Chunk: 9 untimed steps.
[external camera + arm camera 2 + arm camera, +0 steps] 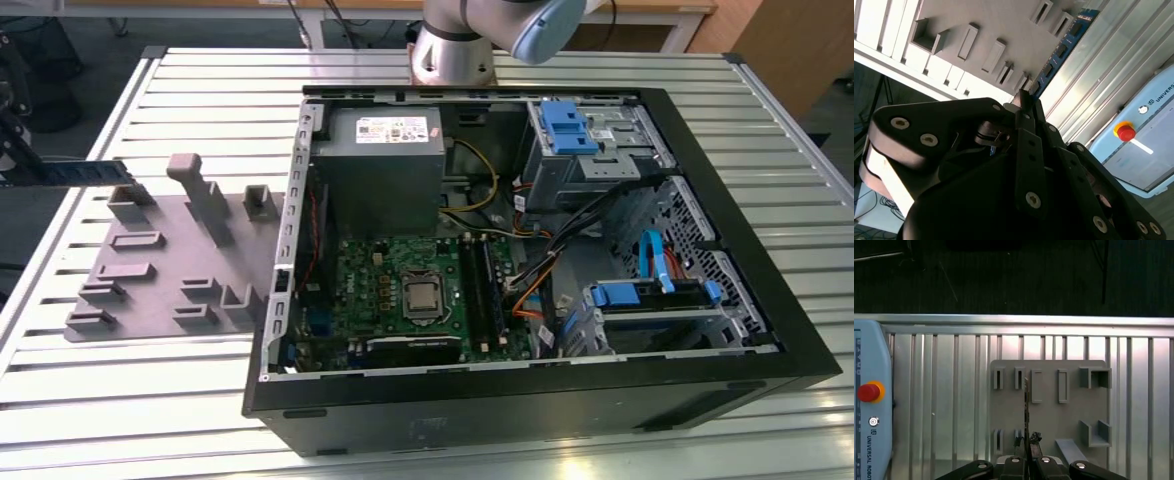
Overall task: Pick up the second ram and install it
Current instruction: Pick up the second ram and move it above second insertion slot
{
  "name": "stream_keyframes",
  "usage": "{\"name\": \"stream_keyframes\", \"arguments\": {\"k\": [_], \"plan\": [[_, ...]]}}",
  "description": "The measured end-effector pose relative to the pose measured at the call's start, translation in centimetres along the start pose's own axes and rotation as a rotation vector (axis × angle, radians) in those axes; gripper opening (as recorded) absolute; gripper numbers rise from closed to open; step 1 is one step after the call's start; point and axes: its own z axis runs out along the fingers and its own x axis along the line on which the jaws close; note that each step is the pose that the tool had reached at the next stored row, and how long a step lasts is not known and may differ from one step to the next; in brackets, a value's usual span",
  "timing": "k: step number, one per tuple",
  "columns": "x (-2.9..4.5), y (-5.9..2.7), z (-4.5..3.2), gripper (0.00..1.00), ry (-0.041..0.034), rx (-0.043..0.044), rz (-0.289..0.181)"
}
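Observation:
The second ram (83,172) is a narrow blue stick hanging level above the far-left part of the grey moulded tray (147,270), at the exterior view's left edge. My gripper (20,170) is shut on one end of it. In the second wrist view the ram (1064,47) runs away from the black fingertips (1023,106), which clamp its near end. The first wrist view shows the ram (1026,405) edge-on over the tray (1054,415), with the gripper (1027,442) closed around it.
An open black computer case (534,400) lies to the exterior view's right of the tray, with the green motherboard (400,290) and grey power supply (380,150) inside. A light-blue pendant with a red button (869,391) lies on the slatted metal table (134,420).

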Motion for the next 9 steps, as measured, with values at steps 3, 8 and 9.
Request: {"name": "stream_keyframes", "arguments": {"k": [3, 8, 9], "plan": [[0.00, 0.00, -0.39, 0.14, -0.0001, 0.0001, 0.000], [-0.01, -0.02, -0.41, 0.14, 0.0000, -0.0001, 0.000], [-0.01, -0.09, -0.43, 0.14, 0.0002, -0.0003, 0.000]]}}
